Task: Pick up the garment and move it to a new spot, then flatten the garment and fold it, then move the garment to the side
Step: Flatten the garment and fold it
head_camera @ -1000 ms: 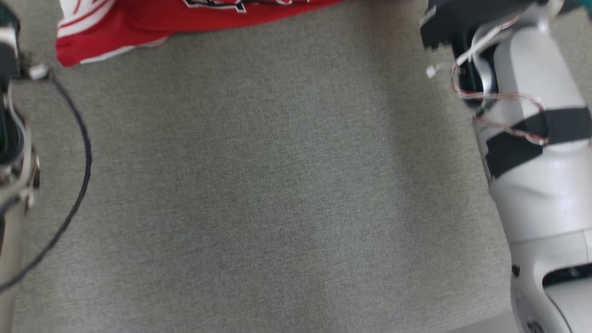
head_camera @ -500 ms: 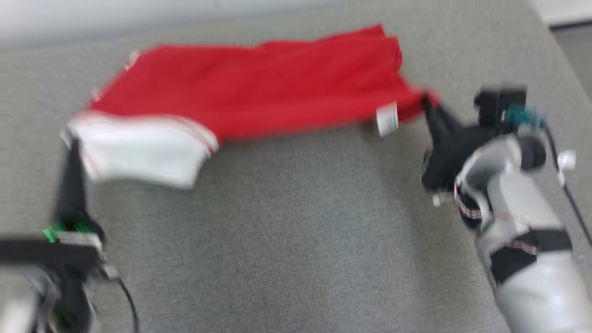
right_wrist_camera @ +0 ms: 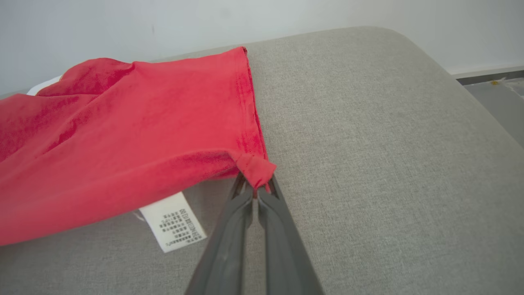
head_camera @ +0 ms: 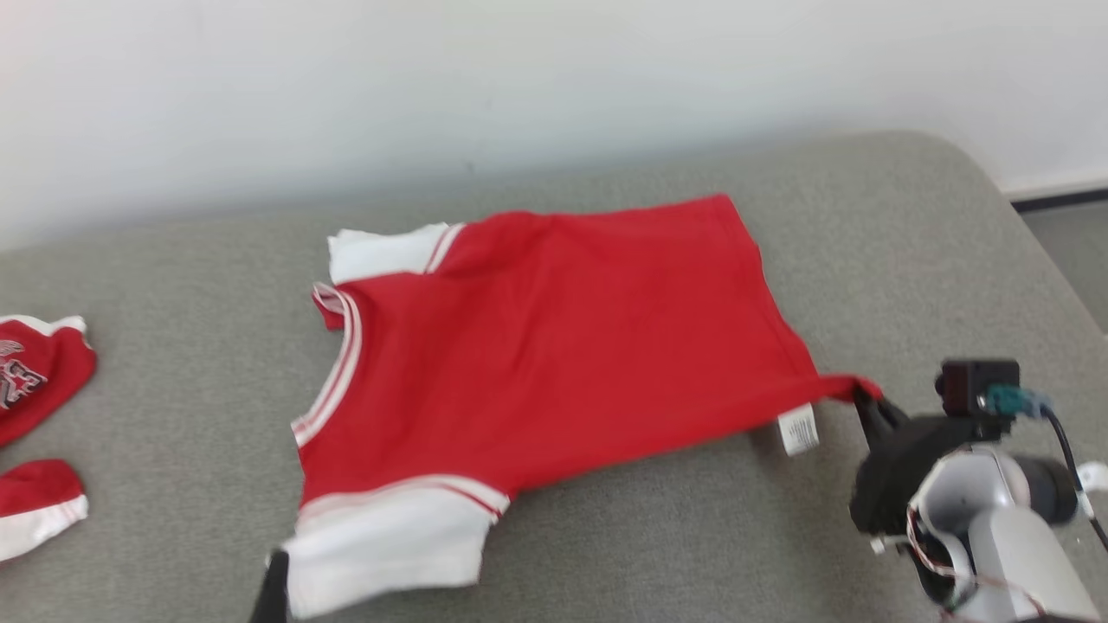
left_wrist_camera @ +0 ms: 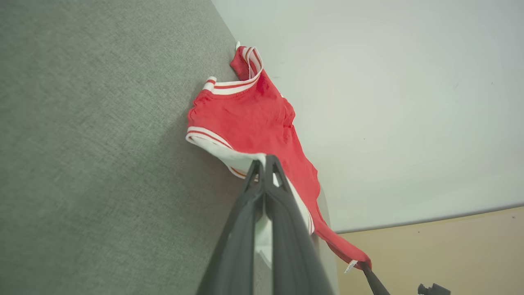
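Note:
The garment (head_camera: pixel 554 346) is a red top with white sleeves and white-striped trim, spread across the grey cushioned surface (head_camera: pixel 675 536) with its neckline to the left. My left gripper (head_camera: pixel 277 561) is at the bottom edge of the head view, shut on the near white sleeve (head_camera: pixel 389 545). The left wrist view shows its tips (left_wrist_camera: pixel 264 160) pinching that sleeve's edge. My right gripper (head_camera: pixel 862 398) is shut on the garment's near hem corner, and its tips (right_wrist_camera: pixel 254 187) pinch a small fold of red cloth. A white care label (right_wrist_camera: pixel 174 223) hangs from the hem beside them.
Other red and white clothing (head_camera: pixel 39 368) (head_camera: pixel 35 506) lies at the far left of the surface. A pale wall (head_camera: pixel 554 86) runs behind it. The surface rounds off at the right, with floor (head_camera: pixel 1073 251) beyond.
The head camera has swung upward, bringing the whole garment and the wall into view. The garment, stretched between both shut grippers, now lies flatter on the surface.

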